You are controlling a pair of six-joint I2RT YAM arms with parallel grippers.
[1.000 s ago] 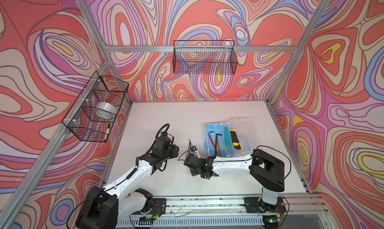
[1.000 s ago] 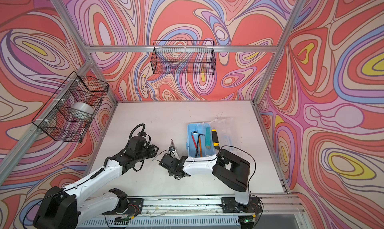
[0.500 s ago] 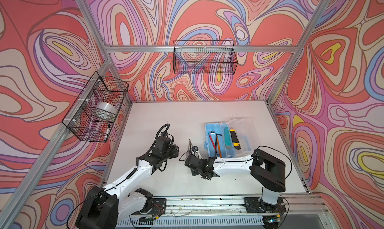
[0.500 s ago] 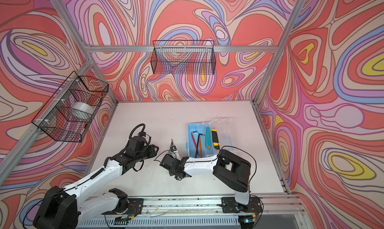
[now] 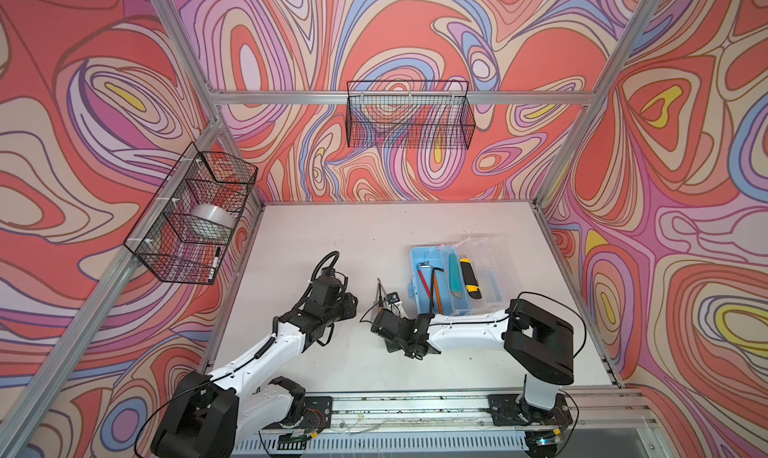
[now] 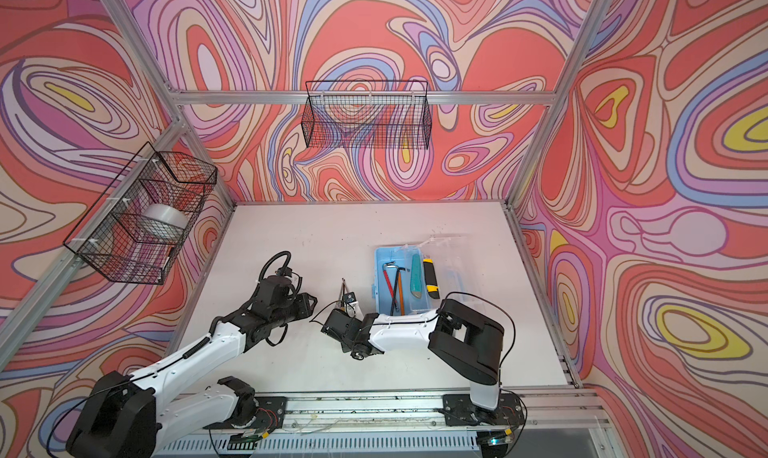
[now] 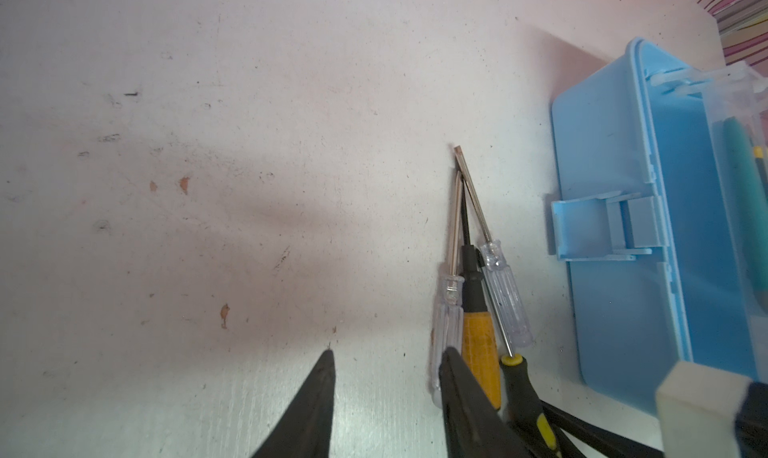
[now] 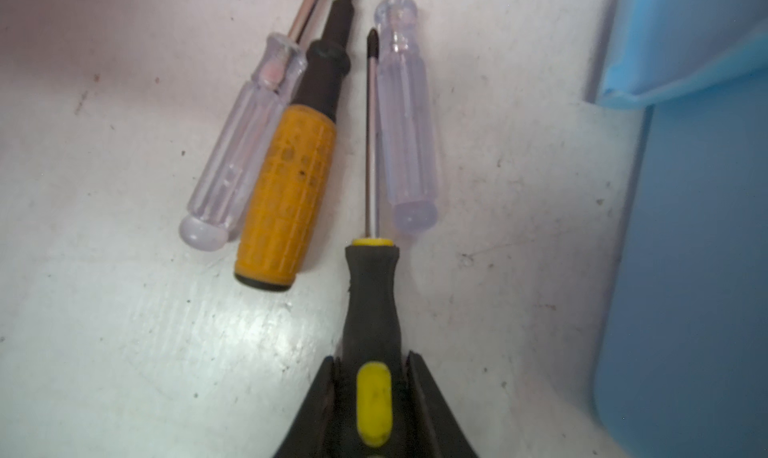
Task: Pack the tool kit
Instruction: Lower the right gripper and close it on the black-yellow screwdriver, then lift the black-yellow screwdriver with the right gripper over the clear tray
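The tool kit's light-blue box (image 5: 417,255) lies open at the right of the table, its clear lid (image 5: 490,264) folded back. Inside are hex keys (image 5: 428,277), a teal utility knife (image 5: 454,275) and a black-and-yellow one (image 5: 470,280). Left of the box several screwdrivers lie together: an orange-handled one (image 8: 286,194), two clear-handled ones (image 8: 241,152) (image 8: 409,131) and a black-and-yellow one (image 8: 372,302). My right gripper (image 8: 374,362) is shut on the black-and-yellow screwdriver's handle. My left gripper (image 7: 388,352) stands open just left of the group, holding nothing.
An empty black wire basket (image 5: 409,115) hangs on the back wall. Another (image 5: 183,244) on the left wall holds a tape roll (image 5: 210,217) and a marker (image 5: 215,261). The box's latch (image 7: 582,227) juts toward the screwdrivers. An aluminium rail (image 5: 415,402) runs along the front.
My right gripper's jaws have closed onto the black-and-yellow screwdriver's handle. Both arms have stayed almost where they were.
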